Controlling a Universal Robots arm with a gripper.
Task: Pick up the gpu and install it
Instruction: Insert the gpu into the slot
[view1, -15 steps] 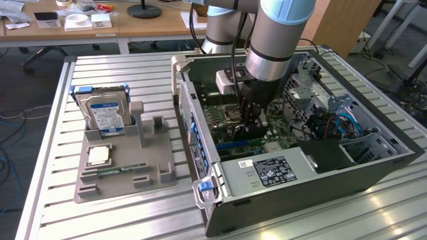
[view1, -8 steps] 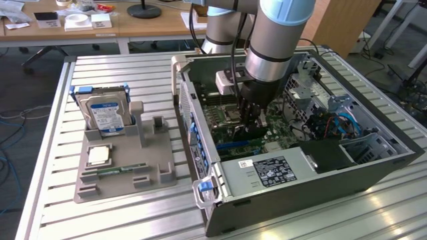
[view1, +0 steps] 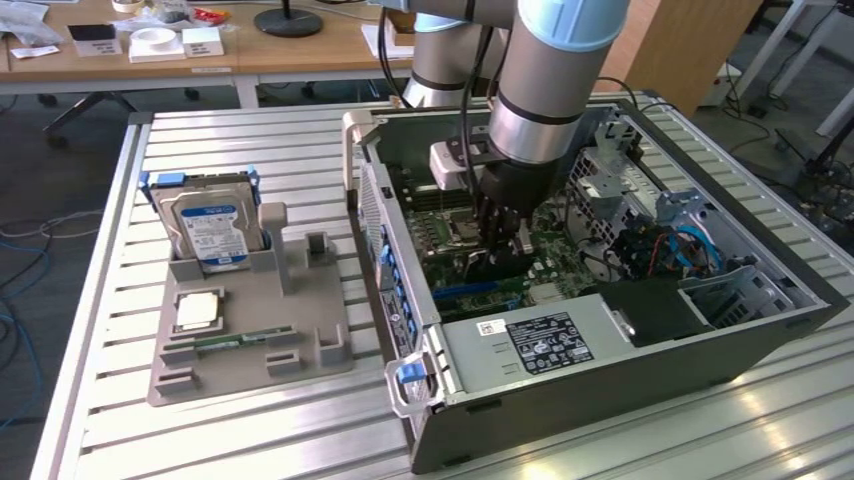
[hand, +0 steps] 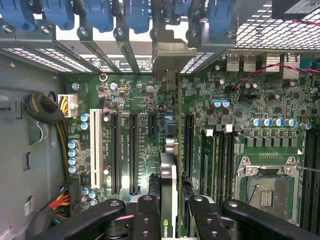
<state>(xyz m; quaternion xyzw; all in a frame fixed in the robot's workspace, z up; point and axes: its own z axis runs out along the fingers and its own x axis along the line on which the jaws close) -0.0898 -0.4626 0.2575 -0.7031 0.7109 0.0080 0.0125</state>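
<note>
Wrist view, claw: we see the claw (hand: 175, 222) pinching the gpu (hand: 168, 175) by its two faces, with a dark finger (hand: 146, 217) on each side.
Wrist view, lie of the gpu: it is edge-on to us, right between the fingers and running straight away from them. Its long axis is parallel with the slots of the motherboard (hand: 125, 95).
Wrist view, bracket end: the silvery bracket (hand: 170, 55) is the far end, at the case's rear openings under the blue latches (hand: 100, 15).
Wrist view, key relation: the card's thin edge lies just beside one long dark slot (hand: 188, 145); we cannot tell whether it touches it.
Wrist view, counts: one gpu, one white slot (hand: 94, 145), one bare processor socket (hand: 265, 192).
Exterior view, claw: the claw (view1: 505, 235) reaches down into the open case (view1: 747, 330), over the middle of the board; what it holds is too dark there for us to pick out.
Exterior view, tray: the grey tray (view1: 314, 345) sits just beside the case on the exterior view's left, well apart from the claw.
Exterior view, counts: one arm (view1: 547, 90), one case, and on the tray one upright hard drive (view1: 210, 225), one processor (view1: 198, 310) and one memory stick (view1: 227, 341).
</note>
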